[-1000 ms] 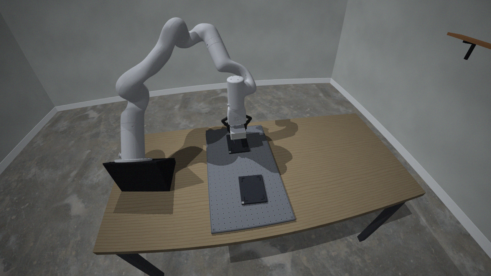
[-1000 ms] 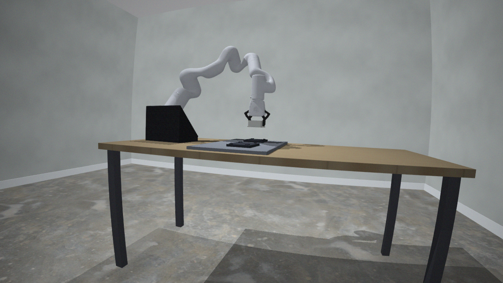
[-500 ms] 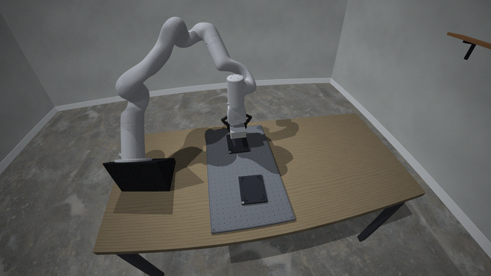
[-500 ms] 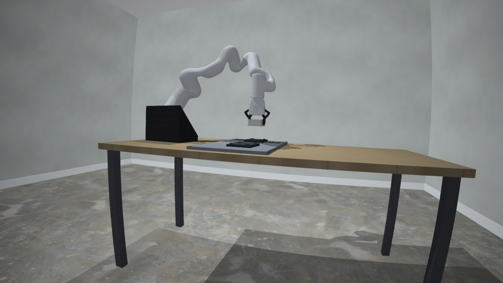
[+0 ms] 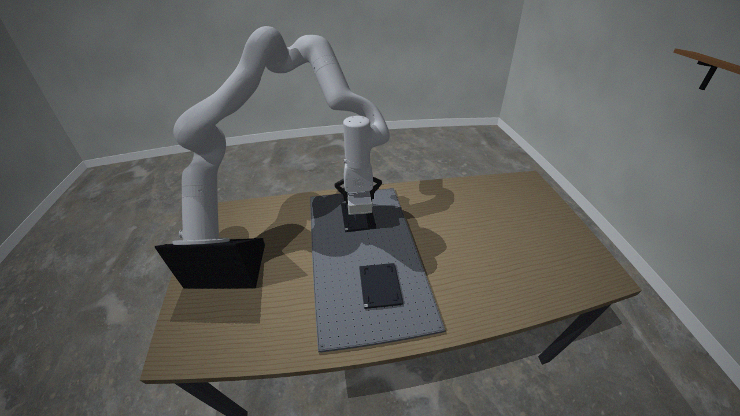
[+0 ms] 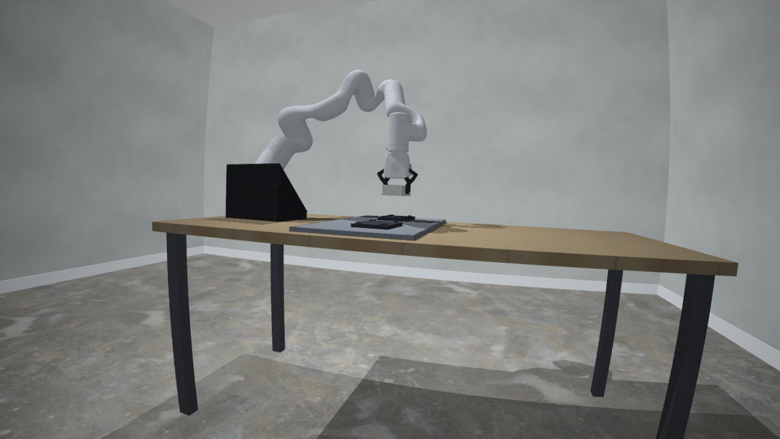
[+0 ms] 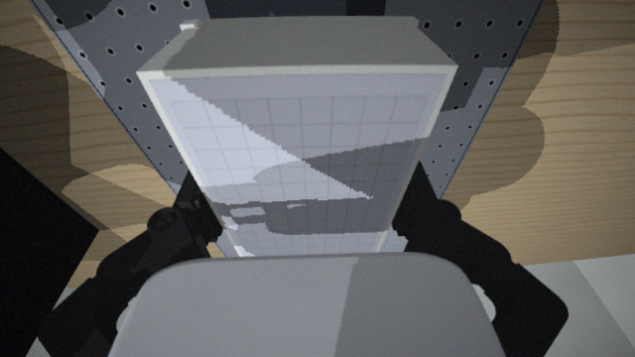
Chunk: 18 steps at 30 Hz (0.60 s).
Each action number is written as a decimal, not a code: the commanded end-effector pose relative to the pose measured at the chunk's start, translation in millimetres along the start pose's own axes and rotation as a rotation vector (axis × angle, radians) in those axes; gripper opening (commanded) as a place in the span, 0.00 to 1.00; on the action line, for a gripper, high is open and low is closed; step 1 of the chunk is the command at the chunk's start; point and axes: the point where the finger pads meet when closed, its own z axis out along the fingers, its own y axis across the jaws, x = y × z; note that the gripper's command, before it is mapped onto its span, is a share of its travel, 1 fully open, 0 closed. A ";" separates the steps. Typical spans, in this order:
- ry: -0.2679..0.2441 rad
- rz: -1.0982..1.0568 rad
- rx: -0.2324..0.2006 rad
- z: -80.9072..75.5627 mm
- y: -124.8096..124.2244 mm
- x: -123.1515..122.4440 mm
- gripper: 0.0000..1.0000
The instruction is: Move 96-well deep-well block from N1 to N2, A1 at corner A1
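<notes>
Deep-well block pinched in end effector, aloft; its near end hidden; N1 half-covered.

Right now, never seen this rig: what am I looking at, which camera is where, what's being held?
One white robot arm stands on a black base at the edge of a wooden table. The first picture looks down from above, the second from the side across the room, the third from a camera on the wrist. A grey perforated board lies on the table with two dark plate nests: one under the arm, one nearer the top camera, with nothing on it. The end effector is shut on a pale well block, held in the air above the board.
</notes>
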 end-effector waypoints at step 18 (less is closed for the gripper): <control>0.000 0.000 -0.002 -0.7 8.7 -60.9 0.00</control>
